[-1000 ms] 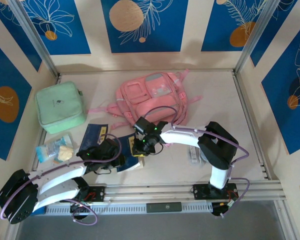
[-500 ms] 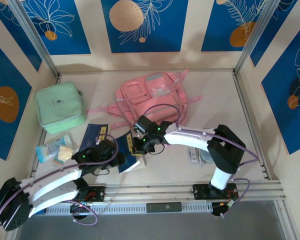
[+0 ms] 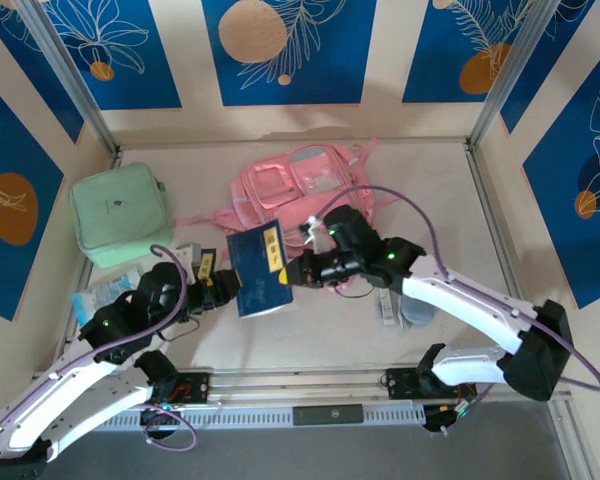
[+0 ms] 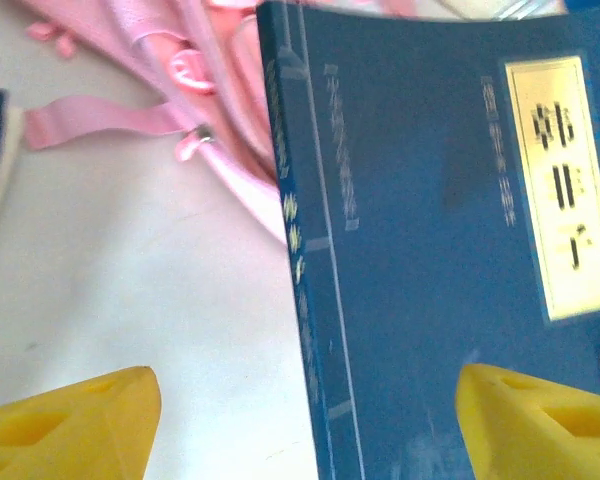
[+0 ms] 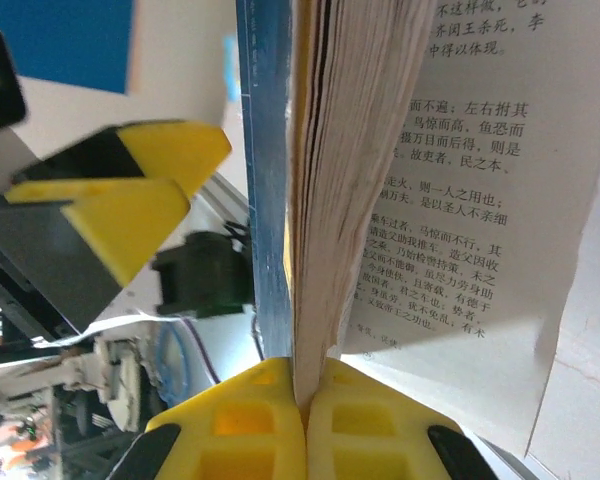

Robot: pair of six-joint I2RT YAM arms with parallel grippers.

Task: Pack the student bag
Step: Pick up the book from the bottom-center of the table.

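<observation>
The table [image 3: 500, 200] carries the pink bag [image 3: 300, 190] at its far middle, lying flat with its clear-fronted pouches facing up and its straps spread toward the arms. To the left, well apart from the bag, sits a mint green case [image 3: 120, 213].

Just in front of the bag, a dark blue book [image 3: 258, 268] with a yellow label is raised off the table between the two arms. Its upper edge overlaps the bag's near edge in the top view. The right gripper [image 3: 296, 270] grasps the book from the right. In its wrist view the yellow fingers are pinched tight on the page block [image 5: 310, 200], and printed pages fan out to one side.

The left gripper [image 3: 223, 287] is at the book's left edge, released, with its jaws wide apart. In its wrist view the spine [image 4: 300, 270] runs between the fingertips, and a pink strap [image 4: 100, 115] lies on the table beyond.

A clear packet [image 3: 110, 295] lies near the front left corner.
</observation>
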